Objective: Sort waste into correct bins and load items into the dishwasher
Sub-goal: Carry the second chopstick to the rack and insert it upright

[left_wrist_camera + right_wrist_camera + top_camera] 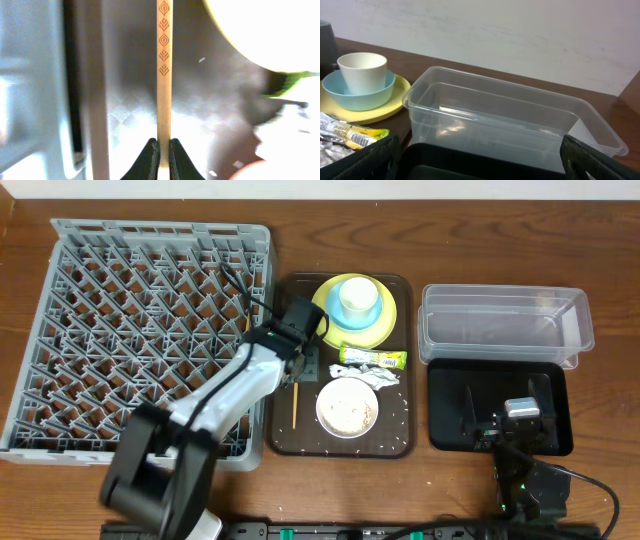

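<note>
Closest to the lens, on the left wrist view, we have the left gripper (164, 150) with its two dark fingertips pressed together on a wooden chopstick (164, 75). That is a firm pinch near the middle, and the stick runs straight away from us, a row of small leaf marks printed at its far end. We cannot tell whether it is lifted or lying flat.

From overhead, we see that this arm reaches across the corner of the big grey dish rack (140, 330) to the left side of the brown tray (400, 435).

On that tray, we spot the yellow plate (385, 320) at the back, with the blue bowl (357, 92) on it and the white cup (362, 70) sitting inside the bowl. Just in front of the plate lies the green-and-yellow wrapper (375, 360), with crumpled paper scraps (375, 378) touching it. Nearer the front sits the white shallow bowl (347, 407), with pale grains inside it and more scattered on the tray around it.

Over on the right, we have the clear tub (495, 100) at the back and the black tray (450, 430) just in front of it. The right gripper (480, 150) hangs over the black tray, jaws spread wide, nothing between them.
</note>
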`<state>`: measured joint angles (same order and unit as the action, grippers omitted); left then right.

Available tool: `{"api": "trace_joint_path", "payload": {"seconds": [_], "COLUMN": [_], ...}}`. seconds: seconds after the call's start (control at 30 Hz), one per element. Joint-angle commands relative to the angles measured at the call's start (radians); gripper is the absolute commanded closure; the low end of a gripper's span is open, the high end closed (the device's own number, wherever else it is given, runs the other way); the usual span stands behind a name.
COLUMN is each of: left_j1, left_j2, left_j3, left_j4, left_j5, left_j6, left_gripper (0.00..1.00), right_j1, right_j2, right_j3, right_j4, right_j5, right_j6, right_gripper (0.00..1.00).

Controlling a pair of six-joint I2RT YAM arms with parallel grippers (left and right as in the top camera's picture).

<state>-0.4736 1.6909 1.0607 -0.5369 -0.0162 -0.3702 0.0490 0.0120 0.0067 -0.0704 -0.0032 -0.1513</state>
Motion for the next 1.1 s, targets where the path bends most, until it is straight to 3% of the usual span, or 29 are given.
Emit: {"api": "trace_joint_path", "payload": {"seconds": [0.0, 0.3, 0.43, 0.67, 1.07], "left_j1": [-0.003, 0.054, 0.118, 0.206, 0.216], "left_j2": [-0.142, -0.350, -0.348, -0.292, -0.205], "left_j3": [0.002, 0.002, 0.002, 0.002, 0.001], "left_j4": [-0.019, -0.027, -0.023, -0.021, -0.032], "left_j5": [-0.085, -0.255, -0.259, -0.258, -0.175], "left_j6": [-0.009, 0.212, 0.282, 0.342, 0.286], "left_gripper": [0.93, 0.93, 0.93, 0.92, 0.93], "right_j1": [0.006, 0.006, 0.006, 0.006, 0.006], "right_j2": [-0.005, -0.005, -0.005, -0.005, -0.005], "right_j3": [-0.002, -0.002, -0.002, -0.002, -0.002], "right_j4": [-0.004, -0.004, -0.004, -0.004, -0.005], "right_j5": [-0.001, -0.001, -0.001, -0.001, -0.001], "right_j6": [-0.011, -0.011, -0.011, -0.011, -0.011], "right_gripper": [0.01, 0.01, 0.01, 0.01, 0.01]}}
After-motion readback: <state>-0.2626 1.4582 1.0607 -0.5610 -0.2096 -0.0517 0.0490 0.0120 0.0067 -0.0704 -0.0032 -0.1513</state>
